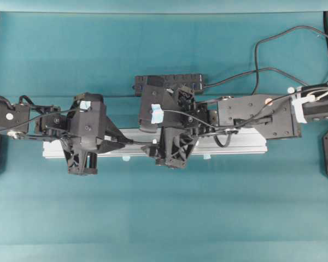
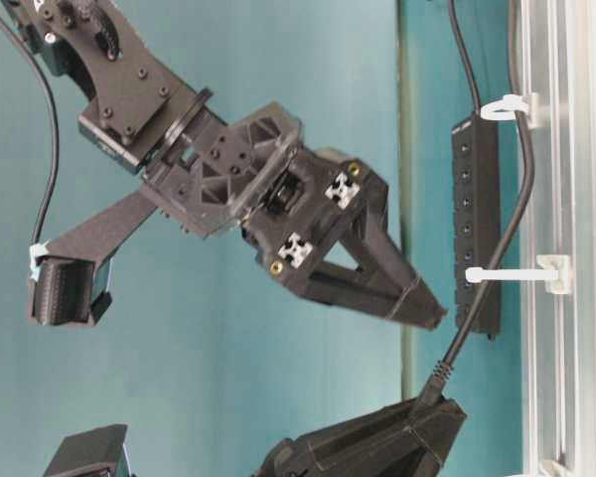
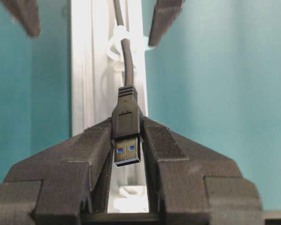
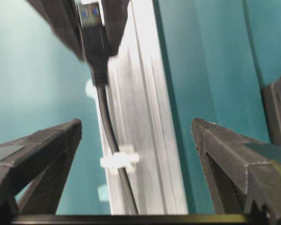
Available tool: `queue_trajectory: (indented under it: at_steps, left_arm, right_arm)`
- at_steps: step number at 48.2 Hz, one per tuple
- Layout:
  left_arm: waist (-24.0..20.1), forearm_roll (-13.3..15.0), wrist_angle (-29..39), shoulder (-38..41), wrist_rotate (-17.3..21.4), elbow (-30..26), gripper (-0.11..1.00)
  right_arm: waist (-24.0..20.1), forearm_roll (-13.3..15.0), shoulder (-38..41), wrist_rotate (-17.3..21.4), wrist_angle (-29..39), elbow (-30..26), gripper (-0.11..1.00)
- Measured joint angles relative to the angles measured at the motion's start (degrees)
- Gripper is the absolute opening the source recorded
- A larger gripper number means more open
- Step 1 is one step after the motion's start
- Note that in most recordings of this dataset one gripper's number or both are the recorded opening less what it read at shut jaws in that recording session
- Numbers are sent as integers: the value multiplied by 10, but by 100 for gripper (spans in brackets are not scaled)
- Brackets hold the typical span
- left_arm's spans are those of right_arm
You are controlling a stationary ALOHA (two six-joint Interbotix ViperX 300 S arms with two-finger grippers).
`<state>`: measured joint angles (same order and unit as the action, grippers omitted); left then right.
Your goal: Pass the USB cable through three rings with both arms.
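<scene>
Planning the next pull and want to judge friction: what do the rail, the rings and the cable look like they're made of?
Rail: looks like extruded aluminium, silvery matte with lengthwise grooves. Rings: whitish translucent plastic, likely smooth; thin loops. Cable: black cord with a matte rubbery-looking jacket and moulded plastic plug body, metal tip with blue insert, clamped in the left gripper.

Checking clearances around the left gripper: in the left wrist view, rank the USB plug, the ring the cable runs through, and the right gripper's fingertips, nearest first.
1. USB plug, clamped in the left gripper.
2. Right gripper's fingertips, at the top edge, about level with the plug; too close to call.
3. Ring, farther up the rail.
</scene>
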<state>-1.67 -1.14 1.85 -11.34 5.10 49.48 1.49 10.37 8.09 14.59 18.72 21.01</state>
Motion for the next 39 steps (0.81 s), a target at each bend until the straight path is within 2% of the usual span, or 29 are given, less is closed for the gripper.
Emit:
queue_trajectory:
  at_steps: [19,24,29,39]
  left_arm:
    - [-1,0,1,1,4,-11,22]
    - [-1,0,0,0,16,-11,22]
    - [-1,1,0,1,29,-11,22]
    - [-2,1,3,0,38,-11,22]
  right_arm:
    - [0,0,33,0,-20,-12,68]
    - [0,0,39,0,-27,-20,64]
    - [-1,0,43,0,-33,-26,54]
    - [0,0,46,0,-34,-27,22]
